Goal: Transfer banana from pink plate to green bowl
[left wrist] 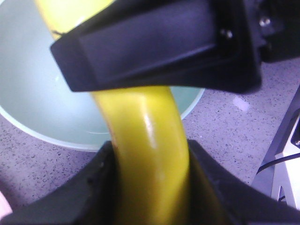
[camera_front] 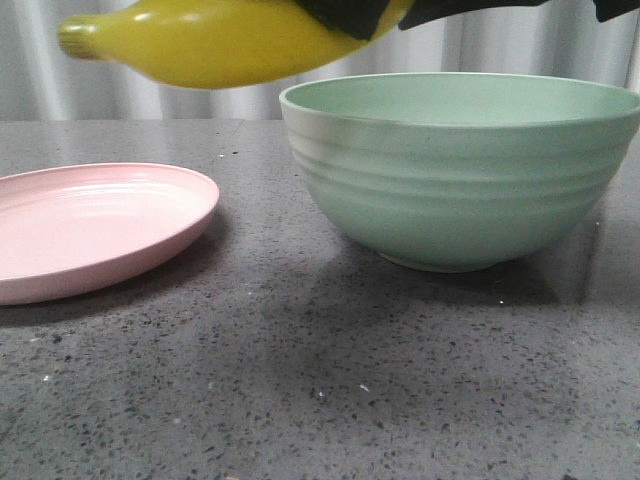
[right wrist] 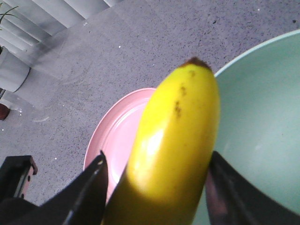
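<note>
Front cam has the banana [camera_front: 215, 40] up in the air between pink plate [camera_front: 100, 225] and green bowl [camera_front: 460, 170], left wrist shows the left gripper [left wrist: 152, 154] clamped on it, right wrist shows the right gripper [right wrist: 157, 187] hugging it too.

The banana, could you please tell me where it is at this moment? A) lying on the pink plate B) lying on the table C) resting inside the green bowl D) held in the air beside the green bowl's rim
D: in the front view the banana hangs above the table, level with the green bowl rim, while the pink plate lies bare; both wrist views show gripper fingers pressed against its sides.
</note>
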You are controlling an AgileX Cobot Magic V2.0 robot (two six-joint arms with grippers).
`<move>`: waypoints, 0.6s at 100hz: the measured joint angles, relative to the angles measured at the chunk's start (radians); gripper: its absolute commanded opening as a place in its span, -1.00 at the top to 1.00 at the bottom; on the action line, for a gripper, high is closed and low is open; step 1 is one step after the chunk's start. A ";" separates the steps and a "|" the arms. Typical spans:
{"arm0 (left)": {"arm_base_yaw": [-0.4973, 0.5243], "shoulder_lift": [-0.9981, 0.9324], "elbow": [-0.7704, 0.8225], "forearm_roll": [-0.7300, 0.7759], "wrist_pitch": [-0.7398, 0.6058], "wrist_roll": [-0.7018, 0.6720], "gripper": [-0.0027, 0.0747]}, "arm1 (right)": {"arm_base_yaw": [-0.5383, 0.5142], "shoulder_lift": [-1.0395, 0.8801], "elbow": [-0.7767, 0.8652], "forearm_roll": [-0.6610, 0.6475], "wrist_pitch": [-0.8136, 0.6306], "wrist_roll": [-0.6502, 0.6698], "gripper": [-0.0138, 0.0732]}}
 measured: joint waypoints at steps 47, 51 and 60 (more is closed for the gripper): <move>0.000 0.004 0.000 0.004 -0.007 0.017 -0.20 | 0.002 0.000 -0.002 0.028 -0.022 0.011 0.84; -0.002 0.004 -0.002 0.006 -0.011 0.021 -0.26 | 0.004 0.000 -0.002 0.026 -0.019 0.008 0.84; -0.004 -0.010 -0.010 0.035 -0.017 0.026 -0.27 | 0.007 0.000 -0.002 0.021 -0.019 0.001 0.84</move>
